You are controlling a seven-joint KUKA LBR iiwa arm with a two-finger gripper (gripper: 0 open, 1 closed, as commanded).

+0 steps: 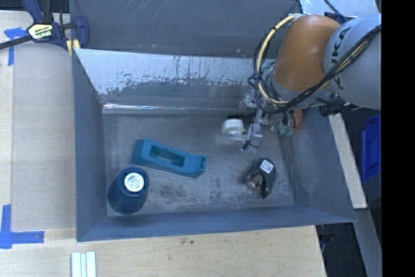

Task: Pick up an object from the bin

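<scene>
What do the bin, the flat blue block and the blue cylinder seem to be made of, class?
Bin: grey sheet metal with a dull finish; its back wall is scratched and scuffed.
Flat blue block: probably moulded plastic, smooth, evenly coloured, with a sunken panel on top.
Blue cylinder: likely plastic too, matt blue with a round white label on its top, though the look leaves this open.

Arm [363, 68]: cut off at your right edge. Orange cover [305, 48] hides the bin's [194, 29] back-right corner. Black thing [259, 177], front right: too small for you to identify. White lump [232, 127] just below the cover: loose or robot part, unclear.
</scene>
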